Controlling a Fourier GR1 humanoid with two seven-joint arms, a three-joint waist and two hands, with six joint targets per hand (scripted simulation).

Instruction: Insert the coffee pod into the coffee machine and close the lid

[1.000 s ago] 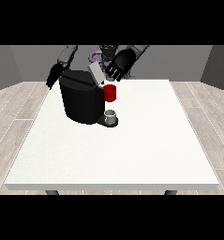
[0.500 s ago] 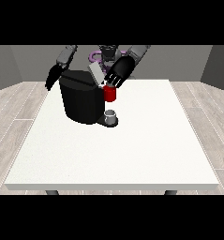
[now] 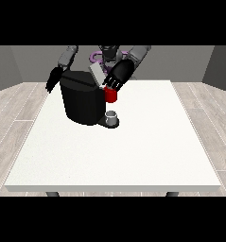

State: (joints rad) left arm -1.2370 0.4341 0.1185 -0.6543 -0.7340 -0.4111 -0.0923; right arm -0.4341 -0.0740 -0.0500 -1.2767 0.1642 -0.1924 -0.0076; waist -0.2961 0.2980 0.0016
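Observation:
The black coffee machine [image 3: 81,101] stands at the table's back left, with its grey lid [image 3: 96,73] tilted up. A red cup-shaped holder [image 3: 110,95] sticks out of the machine's side, above a small grey cup [image 3: 112,116] on the base. The hand at the view's right [image 3: 119,74] hangs just over the red holder, its fingers curled downward. A pale bit at the fingertips, right at the holder's rim, looks like the coffee pod [image 3: 105,86]; most of it is hidden. The hand at the view's left [image 3: 53,80] hangs beside the machine's far side with straight fingers, holding nothing.
The white table [image 3: 133,151] stretches wide in front of and to the right of the machine. A purple ring-shaped part [image 3: 95,57] shows behind the lid near the robot's body.
The hand at the view's right has come down and a little leftward, from beside the lid to the red holder's rim. The lid, machine and other hand have stayed put.

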